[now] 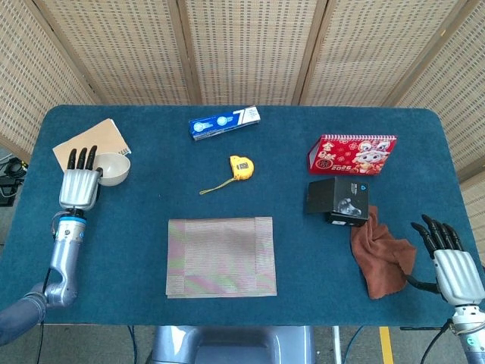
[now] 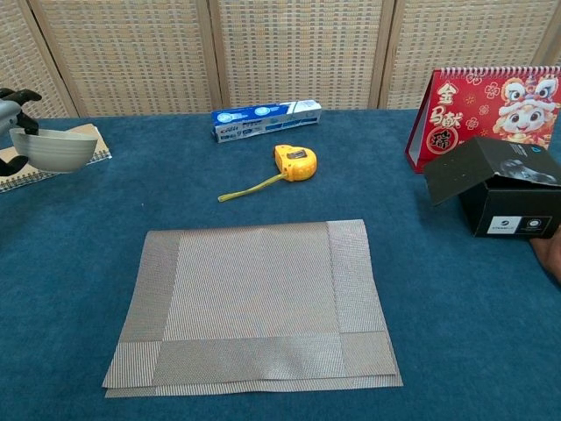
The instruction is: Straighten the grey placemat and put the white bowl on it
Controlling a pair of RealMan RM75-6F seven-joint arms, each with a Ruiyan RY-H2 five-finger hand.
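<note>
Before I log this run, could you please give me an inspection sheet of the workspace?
Surface: blue-covered table.
Job's things: grey placemat flat near the front edge; white bowl held off it at far left.
Clutter: notebook, toothpaste box, yellow tape measure, red calendar, black box, brown cloth.
Hands: left hand holds the bowl; right hand open, empty, over the table's right edge.
Cables: dark cables on the floor at left.
Surroundings: wicker screens behind.

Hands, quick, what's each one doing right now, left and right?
Left hand: holding the white bowl by its rim, lifted over the table's left side.
Right hand: open, fingers spread, holding nothing, near the brown cloth.
</note>
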